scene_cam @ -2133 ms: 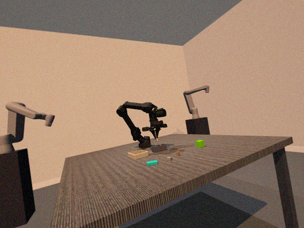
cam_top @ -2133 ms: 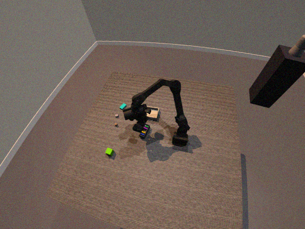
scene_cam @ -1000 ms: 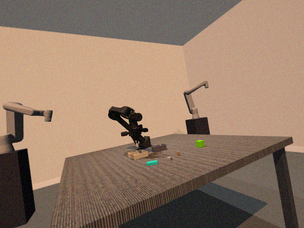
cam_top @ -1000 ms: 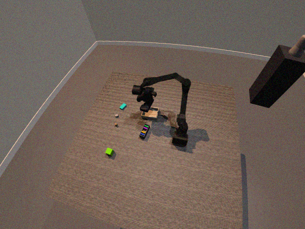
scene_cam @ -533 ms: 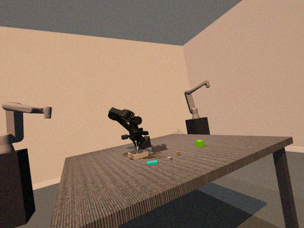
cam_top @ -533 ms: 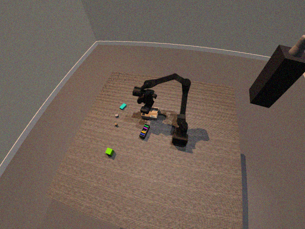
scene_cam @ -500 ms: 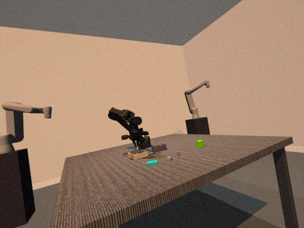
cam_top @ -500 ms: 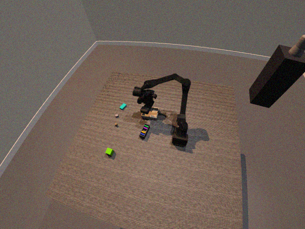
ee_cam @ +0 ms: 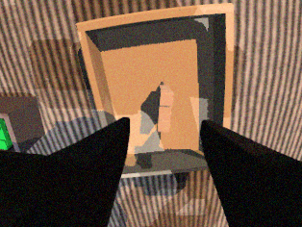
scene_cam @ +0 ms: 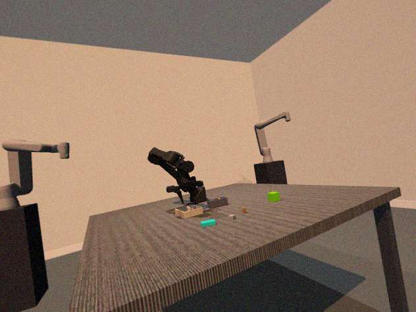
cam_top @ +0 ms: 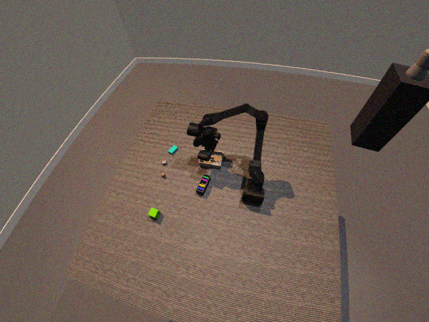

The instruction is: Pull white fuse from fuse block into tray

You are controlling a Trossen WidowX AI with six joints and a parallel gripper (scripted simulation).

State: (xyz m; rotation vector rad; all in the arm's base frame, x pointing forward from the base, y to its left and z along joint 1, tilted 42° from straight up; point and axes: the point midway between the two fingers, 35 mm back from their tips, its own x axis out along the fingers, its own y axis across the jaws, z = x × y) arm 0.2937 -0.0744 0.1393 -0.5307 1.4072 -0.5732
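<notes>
Gripper [ee_cam: 163, 138]: black, jaws spread apart with nothing between them, poised directly over the tan tray [ee_cam: 212, 59]. White fuse [ee_cam: 166, 109]: a small pale piece lying on the tray floor, free of both fingers; tray stands on the striped wooden desk [cam_top: 242, 263], with the fuse block [cam_top: 203, 183] just beside it holding coloured fuses. Further out on the desk: 1 teal block [cam_top: 172, 149], 2 small cubes [cam_top: 163, 162], 1 green cube [cam_top: 153, 212], all well apart from the tray.
</notes>
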